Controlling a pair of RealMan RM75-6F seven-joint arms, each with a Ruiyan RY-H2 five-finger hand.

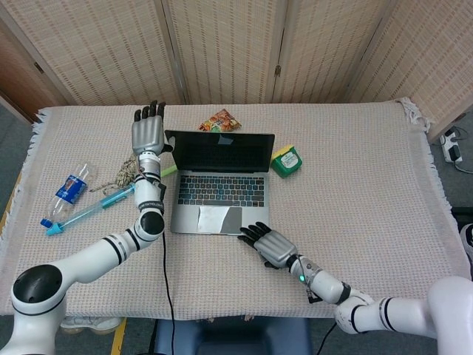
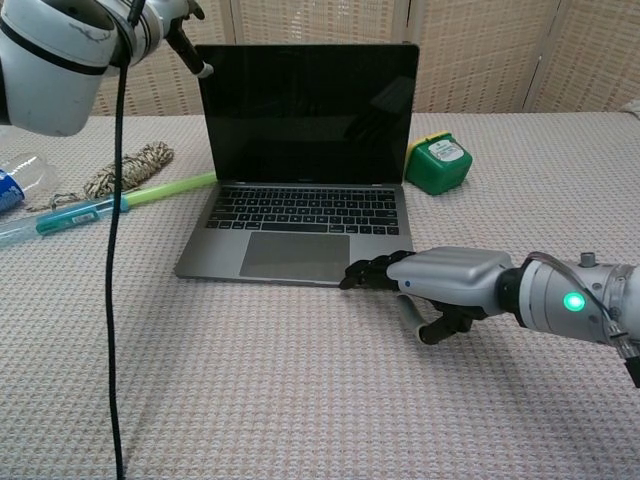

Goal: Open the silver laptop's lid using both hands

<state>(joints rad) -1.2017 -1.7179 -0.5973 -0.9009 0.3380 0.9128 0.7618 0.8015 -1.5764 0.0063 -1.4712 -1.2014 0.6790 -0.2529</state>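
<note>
Your silver laptop [image 1: 219, 181] sits near table centre w/ lid up, dark screen roughly upright, keyboard and trackpad exposed. Its base lies flat on the woven tablecloth [image 1: 369, 170].

Your left hand [image 1: 148, 127] is at abt 9 o'clock from the screen's upper left corner, just beside it, raised above the table. Fingers point forward and are spread, holding nothing; in the chest view only one fingertip shows at the lid's corner, and I can't tell whether it touches the lid.

Your right hand [image 1: 270, 245] lies palm down at abt 5 o'clock from the laptop, w/ dark fingertips [image 2: 362, 274] at the base's front right corner, at or touching the edge. Fingers are extended, close together, nothing in the grip; thumb hangs below the palm.

Other stuff: green tape measure [image 1: 287, 160] at 3 o'clock from the screen, just beside it. Snack packet [image 1: 219, 120] at 12 o'clock behind the lid. At 9 o'clock, beyond your left arm: rope bundle [image 2: 125, 167], syringe-like blue and green tube [image 1: 92, 208], and water bottle [image 1: 68, 191] farthest out.
</note>
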